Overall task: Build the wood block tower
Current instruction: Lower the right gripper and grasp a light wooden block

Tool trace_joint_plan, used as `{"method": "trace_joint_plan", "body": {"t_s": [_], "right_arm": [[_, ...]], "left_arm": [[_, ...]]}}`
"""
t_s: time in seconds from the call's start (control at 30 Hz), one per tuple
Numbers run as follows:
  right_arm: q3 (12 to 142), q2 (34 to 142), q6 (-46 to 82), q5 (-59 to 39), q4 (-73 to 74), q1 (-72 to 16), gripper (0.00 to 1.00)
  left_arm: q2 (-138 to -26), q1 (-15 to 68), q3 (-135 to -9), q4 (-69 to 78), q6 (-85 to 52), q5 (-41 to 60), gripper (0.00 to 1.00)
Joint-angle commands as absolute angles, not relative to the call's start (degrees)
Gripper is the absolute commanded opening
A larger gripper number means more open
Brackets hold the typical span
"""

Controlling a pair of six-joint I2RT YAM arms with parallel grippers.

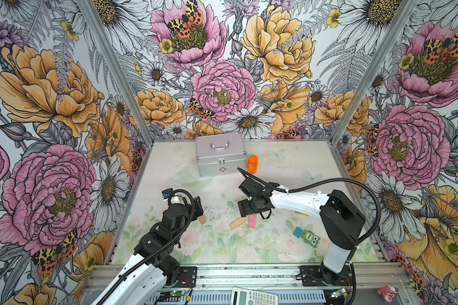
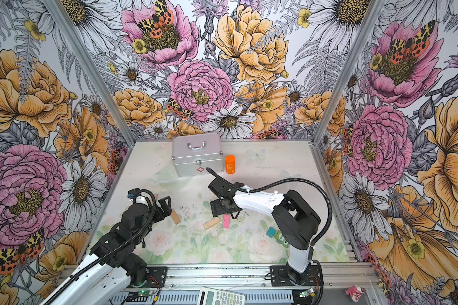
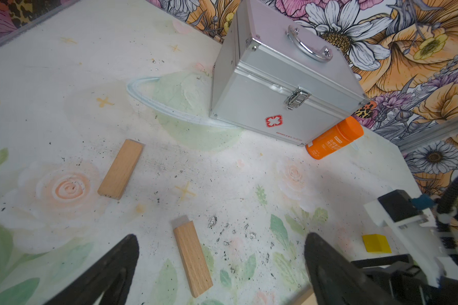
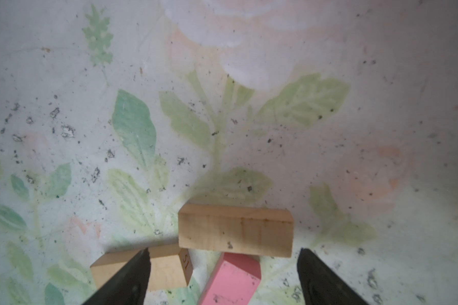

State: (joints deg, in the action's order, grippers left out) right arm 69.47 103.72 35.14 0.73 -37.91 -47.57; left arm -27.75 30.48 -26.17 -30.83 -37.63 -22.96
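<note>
Tan and pink wood lies low at centre; no tower stands yet. A tan plank sits at the ends of a pink plank and a second tan one, on them or beside, I cannot tell. The right gripper hangs above, jaws wide, empty. The left gripper, spread and empty, hovers astride a spare plank. Base-laying, I judge; next calls for closing across that plank's width and carrying it over. Teal cube and owl lie apart, toward the right.

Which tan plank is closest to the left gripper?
The tan plank between the left gripper's open fingertips in its wrist view; the other plank lies farther off.
</note>
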Motion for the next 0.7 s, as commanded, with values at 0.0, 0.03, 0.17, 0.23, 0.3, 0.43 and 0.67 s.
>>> {"method": "trace_joint_plan", "body": {"t_s": [0.0, 0.03, 0.17, 0.23, 0.3, 0.43, 0.67], "right_arm": [[71.5, 105.5, 35.3, 0.8, -37.0, -47.6, 0.89], [71.7, 106.1, 35.5, 0.9, -37.1, -47.6, 0.89], [71.9, 107.3, 36.2, 2.1, -37.1, -47.6, 0.90], [71.9, 107.7, 36.4, 2.3, -37.1, -47.4, 0.91], [72.0, 108.2, 36.6, 2.2, -37.1, -47.4, 0.91], [72.2, 109.0, 37.6, 3.0, -37.3, -47.4, 0.91], [72.2, 108.4, 37.4, 4.0, -38.1, -47.3, 0.91]], "left_arm": [[-26.9, 29.2, -25.8, -30.8, -38.1, -19.6, 0.99], [-27.1, 29.0, -25.8, -30.8, -38.0, -19.4, 0.99], [-28.2, 28.8, -26.1, -30.8, -37.7, -19.2, 0.99], [-28.5, 28.8, -26.1, -30.7, -37.6, -19.2, 0.99], [-28.7, 28.7, -26.2, -30.7, -37.4, -19.4, 0.99], [-28.6, 28.3, -26.5, -30.7, -37.0, -19.3, 0.99], [-28.6, 28.1, -27.0, -30.7, -36.7, -19.0, 0.99]]}}
